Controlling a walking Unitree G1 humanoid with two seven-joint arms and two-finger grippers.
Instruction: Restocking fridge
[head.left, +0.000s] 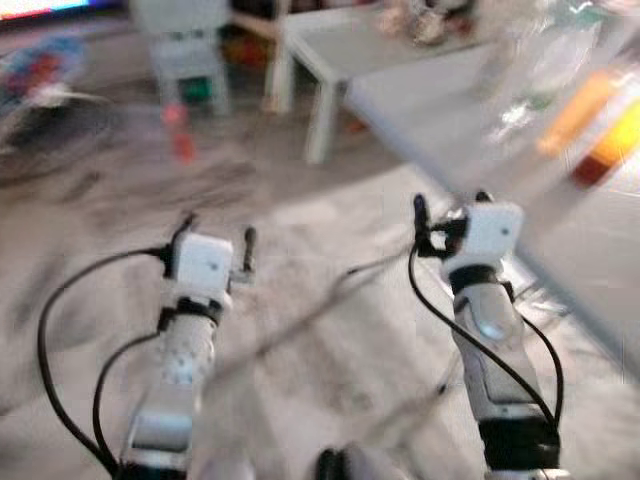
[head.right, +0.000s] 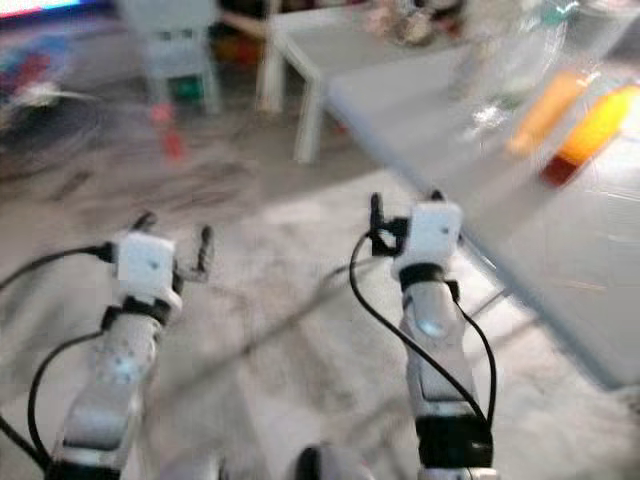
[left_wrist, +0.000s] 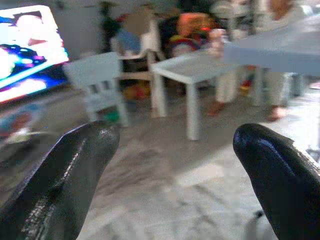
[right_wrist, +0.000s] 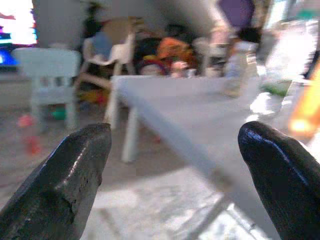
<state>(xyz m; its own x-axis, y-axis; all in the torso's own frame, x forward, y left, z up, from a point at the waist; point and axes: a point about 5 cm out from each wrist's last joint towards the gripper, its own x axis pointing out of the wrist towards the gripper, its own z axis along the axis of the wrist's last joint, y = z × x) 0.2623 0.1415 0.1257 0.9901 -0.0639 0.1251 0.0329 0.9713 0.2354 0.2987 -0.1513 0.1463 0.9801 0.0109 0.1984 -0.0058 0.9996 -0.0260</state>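
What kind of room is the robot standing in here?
Probably a family living room or playroom: a small white chair, a low white table and a lit screen stand there.

A small white table (head.left: 335, 45) and pale chair (head.left: 185, 45) (both blurred) on a grey floor (head.left: 300, 330), a lit screen (left_wrist: 27, 47) nearby.

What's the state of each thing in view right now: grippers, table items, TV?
Left gripper: jaws open, empty, held over the floor.
Right gripper: jaws open, empty, pointing at the grey table.
Orange bottles: standing on the grey table, blurred.
Clear bottle: on the grey table, contents too blurred to tell.
White table: upright, beyond the grey one.
Small chair: upright.
TV: on.
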